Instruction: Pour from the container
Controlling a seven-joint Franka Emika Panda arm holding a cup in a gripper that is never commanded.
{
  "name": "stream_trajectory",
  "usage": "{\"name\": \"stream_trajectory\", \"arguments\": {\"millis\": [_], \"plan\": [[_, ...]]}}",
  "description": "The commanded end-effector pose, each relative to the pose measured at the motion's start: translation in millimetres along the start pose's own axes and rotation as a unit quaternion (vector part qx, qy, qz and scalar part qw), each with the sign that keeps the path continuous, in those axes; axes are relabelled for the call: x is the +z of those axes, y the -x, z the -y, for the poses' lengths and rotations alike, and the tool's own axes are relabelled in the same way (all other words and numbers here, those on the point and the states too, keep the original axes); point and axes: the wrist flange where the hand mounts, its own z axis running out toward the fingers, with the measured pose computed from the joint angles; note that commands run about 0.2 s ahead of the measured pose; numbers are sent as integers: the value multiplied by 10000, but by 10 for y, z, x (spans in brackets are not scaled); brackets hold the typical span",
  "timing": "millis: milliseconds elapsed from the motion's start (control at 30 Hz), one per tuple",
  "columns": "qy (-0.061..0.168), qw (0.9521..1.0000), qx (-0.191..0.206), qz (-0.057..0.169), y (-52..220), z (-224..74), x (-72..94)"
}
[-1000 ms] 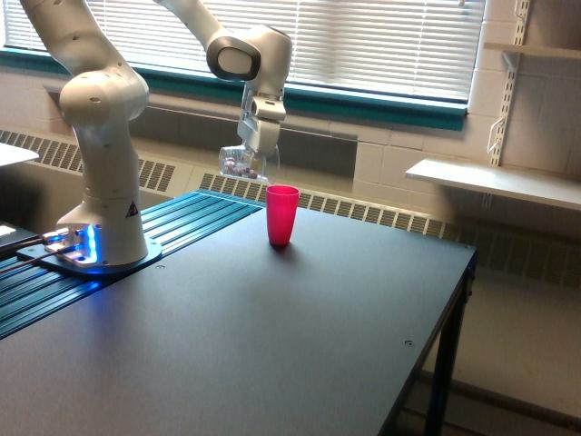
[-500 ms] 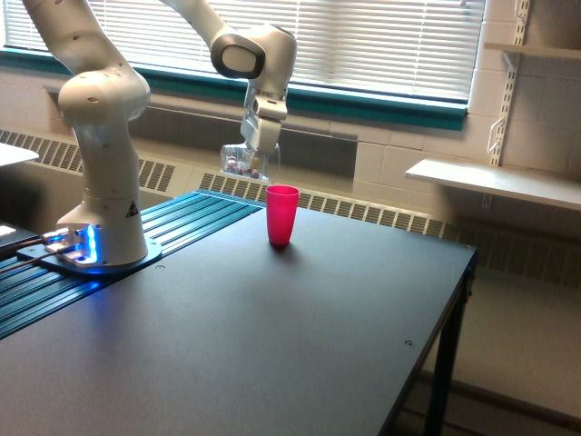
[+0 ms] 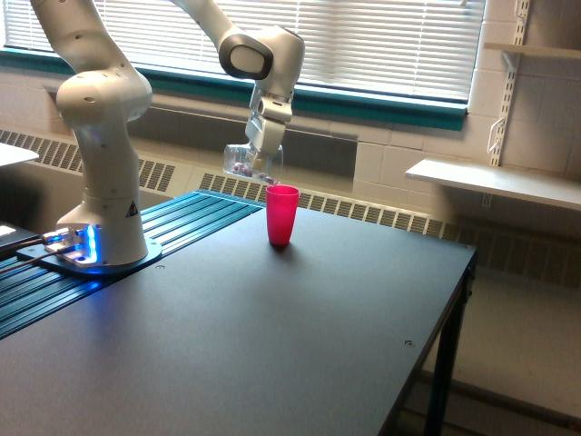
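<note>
You have the small clear plastic cup clamped in the jaws of the white arm's gripper; the jaws close on it from the side and hold it well tipped, almost on its side, with its mouth turned toward the exterior view's right. Small pale and pinkish pieces sit inside it, though the view is too soft for you to say what they are. The cup hangs in the air at about 10 o'clock from the rim of the opaque red plastic cup, its lower lip just above and beside that rim; you cannot tell whether the two touch.

The red cup stands upright on the dark matte worktop, toward the far edge, apart from everything else on the surface. At roughly 9 o'clock from it you see the arm's white base column, seated on a dark round plate with a blue light glowing at its foot. That base stands on a ribbed blue-lit strip along the worktop's side on the exterior view's left.

Behind the scene, at 12 o'clock, white slatted blinds cover a window above a teal sill, and a white wall shelf juts out at 3 o'clock.
</note>
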Motion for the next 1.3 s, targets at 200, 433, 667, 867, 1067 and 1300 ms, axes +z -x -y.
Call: {"name": "stream_trajectory", "arguments": {"millis": [200, 433, 667, 867, 1067, 1300], "plan": [[10, 10000, 8, 7, -4, 56, 2], [68, 10000, 33, 35, -5, 16, 64], [93, 9999, 59, 59, 6, 20, 86], [85, 9999, 73, 80, 17, 47, 72], [112, 9999, 105, 51, 13, 55, 65], [71, 9999, 145, 55, 1, 51, 68]]}}
